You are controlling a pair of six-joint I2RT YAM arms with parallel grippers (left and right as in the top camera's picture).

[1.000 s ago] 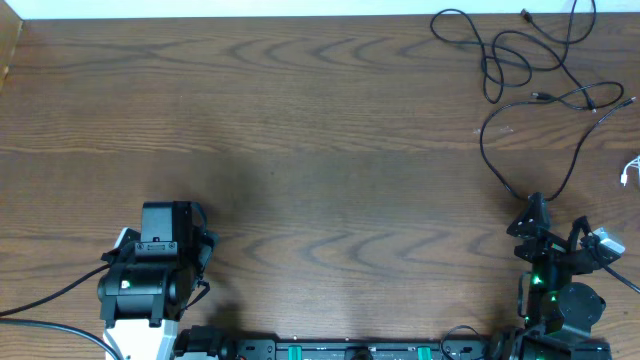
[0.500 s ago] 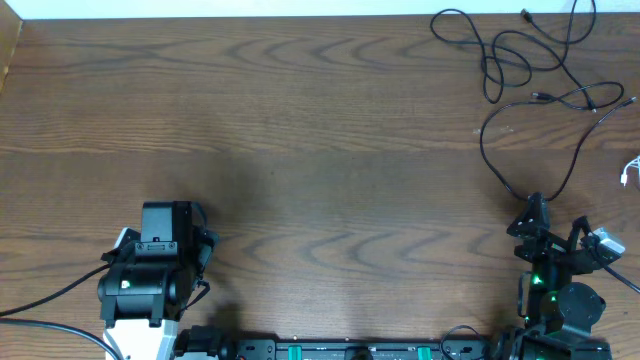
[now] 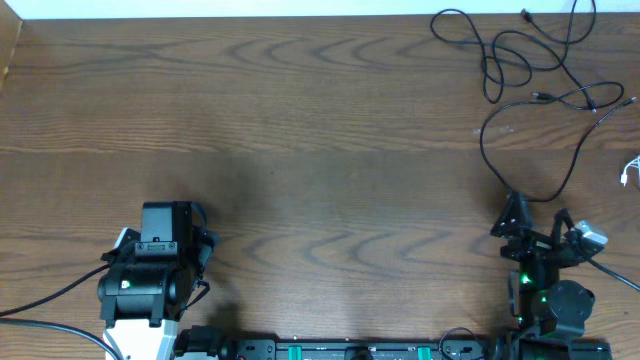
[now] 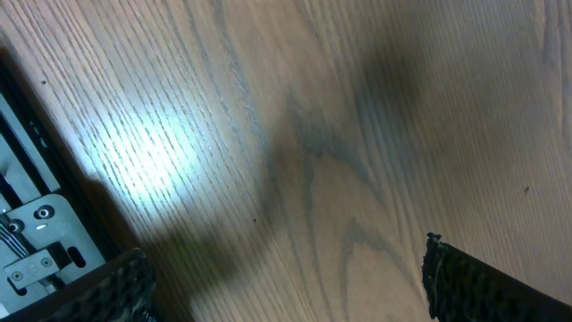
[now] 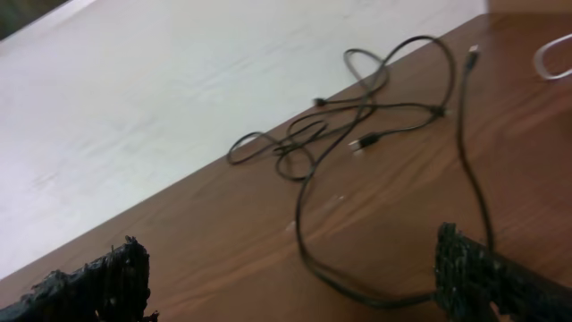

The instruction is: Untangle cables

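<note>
Just ahead of the right fingers (image 3: 515, 212), spread wide and empty, the cables (image 3: 484, 138) lie looped and crossed on the counter (image 3: 300, 150). Untangling appears not yet begun. Left fingers (image 4: 474, 282), likewise spread and empty, sit well apart from them.

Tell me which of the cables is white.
The white cable at the right edge of the overhead view, only partly visible. The tangled ones beyond it are all black.
</note>
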